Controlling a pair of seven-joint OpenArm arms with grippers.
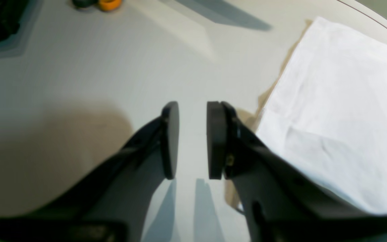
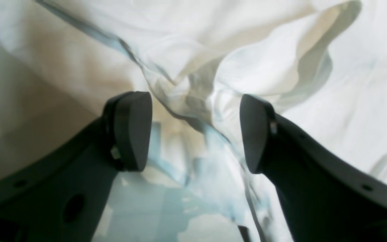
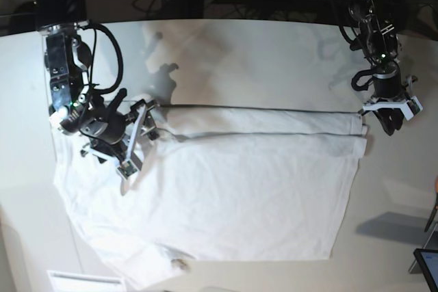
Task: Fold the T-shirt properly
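T-shirt [image 3: 226,196]: spread on the counter [image 3: 274,52], fold edge running side to side between my hands. Right hand [image 2: 195,131]: spread wide astride bunched cloth, nearer. Left hand [image 1: 192,141]: narrowly parted, empty, just beside the fold's far corner.

A white table [image 3: 274,52] carries the T-shirt [image 3: 233,196], spread flat with its upper part folded into a long band. An orange thing [image 1: 110,4] (blurred) sits on the table, well apart.
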